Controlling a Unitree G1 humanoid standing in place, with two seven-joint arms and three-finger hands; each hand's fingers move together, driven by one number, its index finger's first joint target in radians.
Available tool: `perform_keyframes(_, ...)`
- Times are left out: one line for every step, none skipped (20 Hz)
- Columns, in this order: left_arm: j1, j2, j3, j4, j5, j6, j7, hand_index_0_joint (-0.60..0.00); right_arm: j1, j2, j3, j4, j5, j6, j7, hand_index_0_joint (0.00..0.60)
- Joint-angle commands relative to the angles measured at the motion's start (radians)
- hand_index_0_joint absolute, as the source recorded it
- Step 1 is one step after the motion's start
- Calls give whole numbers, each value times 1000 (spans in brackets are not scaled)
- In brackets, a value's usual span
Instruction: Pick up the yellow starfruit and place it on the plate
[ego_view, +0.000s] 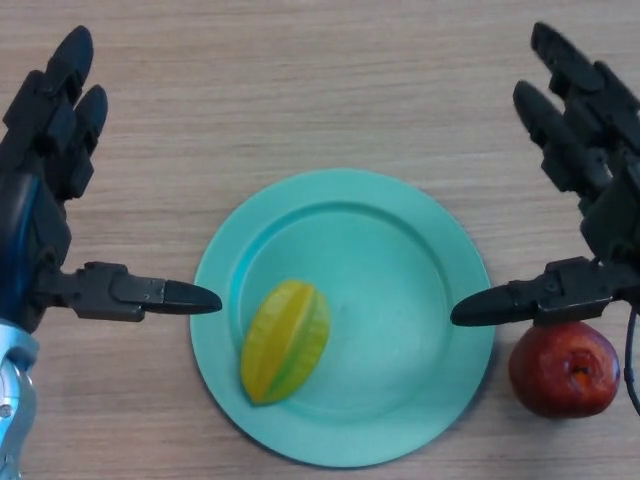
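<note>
The yellow starfruit (285, 341) already lies on the teal plate (420, 260), lower left of its centre, so placing looks done. Left robot hand (50, 150) and right robot hand (590, 170) flank the plate, fingers spread, holding nothing (a red fruit (563, 368) sits lower right on the surface (300, 80)).

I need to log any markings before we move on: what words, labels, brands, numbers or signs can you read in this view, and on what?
None: no readable text shows anywhere.
Starfruit: no sticker.
Plate: plain teal, no mark.
Red apple: no label.
Left hand and right hand: plain black, no print.
Table: bare wood grain.
</note>
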Motion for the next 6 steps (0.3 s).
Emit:
perform_keyframes(-32, 36, 35, -47, 18, -104, 17, 0, -28, -24, -37, -46, 43, -122, -9, 0)
perform_keyframes(-34, 35, 32, -42, 24, -112, 22, 0, -26, -25, -37, -43, 37, -123, -2, 0)
perform_keyframes(-38, 35, 31, -37, 29, -117, 25, 0, -26, -24, -41, -39, 37, -129, 2, 0)
perform_keyframes(-38, 35, 29, -35, 35, -124, 26, 0, -26, -24, -44, -38, 41, -128, 3, 0)
perform_keyframes(-41, 36, 27, -28, 46, -137, 28, 0, -26, -26, -46, -38, 44, -123, 5, 0)
perform_keyframes(-43, 36, 25, -22, 57, -148, 30, 0, -29, -28, -48, -38, 45, -114, 5, 0)
